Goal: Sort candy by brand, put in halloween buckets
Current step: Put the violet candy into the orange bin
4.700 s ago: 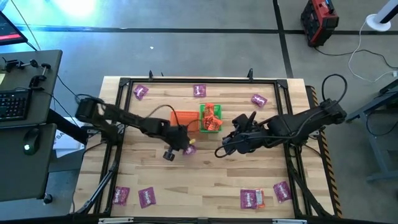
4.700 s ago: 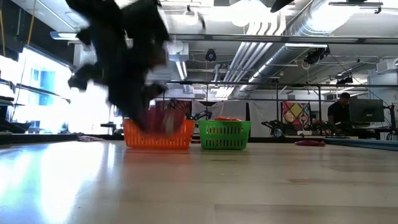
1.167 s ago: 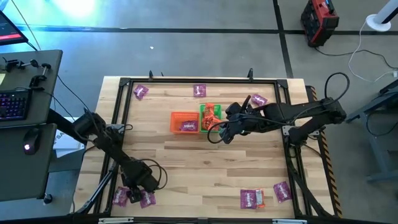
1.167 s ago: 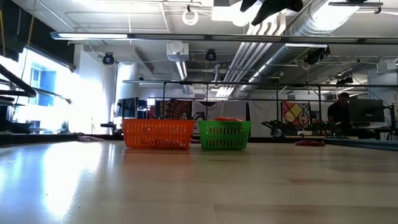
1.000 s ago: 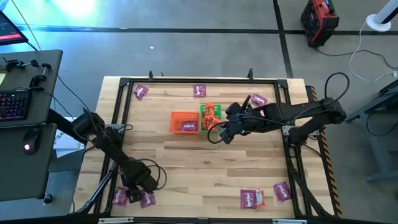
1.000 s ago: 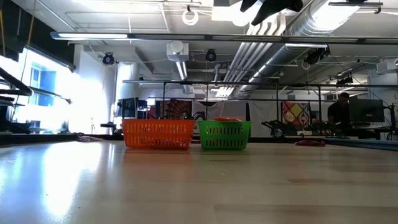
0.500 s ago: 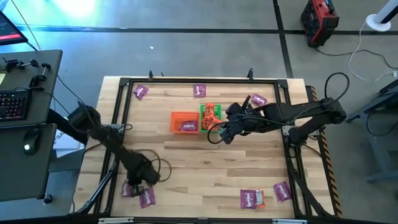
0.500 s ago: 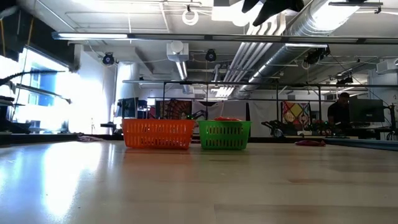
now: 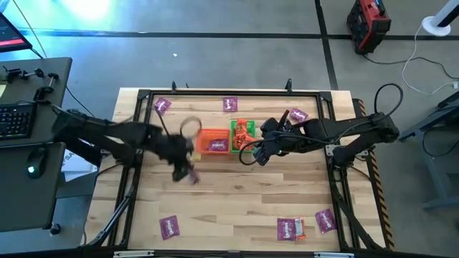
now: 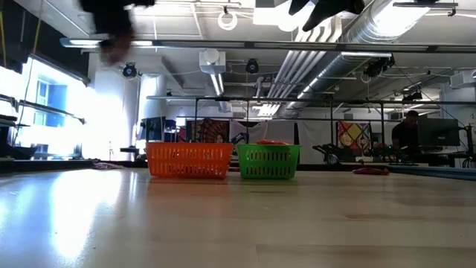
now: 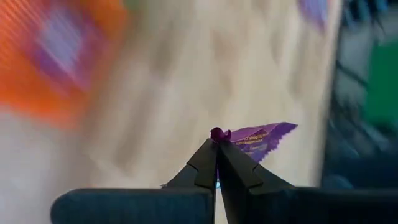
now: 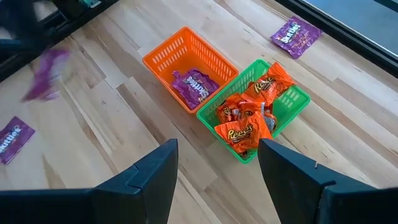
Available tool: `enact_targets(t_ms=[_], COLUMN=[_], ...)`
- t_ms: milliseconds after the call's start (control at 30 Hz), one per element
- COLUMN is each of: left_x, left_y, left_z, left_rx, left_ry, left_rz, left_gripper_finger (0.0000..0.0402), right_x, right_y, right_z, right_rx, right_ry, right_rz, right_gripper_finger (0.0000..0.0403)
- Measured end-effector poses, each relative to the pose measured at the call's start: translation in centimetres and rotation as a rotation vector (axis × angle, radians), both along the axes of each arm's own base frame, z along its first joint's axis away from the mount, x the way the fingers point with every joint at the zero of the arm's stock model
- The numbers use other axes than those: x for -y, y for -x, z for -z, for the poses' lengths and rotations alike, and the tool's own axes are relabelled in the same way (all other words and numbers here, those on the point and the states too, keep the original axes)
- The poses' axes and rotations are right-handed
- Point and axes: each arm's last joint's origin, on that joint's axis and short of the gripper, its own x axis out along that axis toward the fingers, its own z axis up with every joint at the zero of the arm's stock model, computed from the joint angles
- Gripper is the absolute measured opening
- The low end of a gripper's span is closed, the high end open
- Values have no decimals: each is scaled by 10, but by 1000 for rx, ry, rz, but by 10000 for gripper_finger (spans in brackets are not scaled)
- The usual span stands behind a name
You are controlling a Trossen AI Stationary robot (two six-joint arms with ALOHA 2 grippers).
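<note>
The left gripper (image 9: 188, 170) hangs above the table (image 9: 237, 204) just short of the orange bucket (image 9: 213, 141), its fingers pinched tight on one corner of a purple packet (image 11: 260, 136) that dangles below the tips; held by a corner like this, the wrapper looks ready to drop clear once it is over the bucket, which already holds purple candy (image 12: 194, 87). The green bucket (image 12: 291, 106) stands touching the orange one and is heaped with orange-red packets (image 12: 244, 132), so the sort appears to run purple to orange, orange-red to green. The right gripper (image 9: 251, 152) waits beside the green bucket, fingers partly open and empty, seemingly keeping out of the other arm's way.

In the right wrist view the orange-red wrappers read "Reese's" and the purple ones read "Skittles", also legible on a loose packet (image 12: 296, 35) beyond the buckets. The print on the carried packet is too small to read. More purple packets lie scattered toward the table edges, among them one at the near edge (image 9: 168, 227) and one at the far left corner (image 9: 162, 106), so the job seems well short of done
</note>
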Motion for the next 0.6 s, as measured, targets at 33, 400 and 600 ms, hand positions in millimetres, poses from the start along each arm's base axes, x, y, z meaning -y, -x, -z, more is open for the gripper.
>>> enact_targets(t_ms=[33,400,600], left_x=[-8,-85,-95], left_y=[-3,-46,-55], left_z=[-5,14,36], left_rx=[60,118,13], left_ry=[-68,-410,-384], left_rz=[-28,-182,-180], left_gripper_finger=[0,0,3], right_x=[0,1,1], right_y=[0,-8,-9], right_z=[0,-8,-9], right_rx=[5,155,177], right_ry=[0,27,19], right_rz=[2,105,114], right_gripper_finger=[216,216,216])
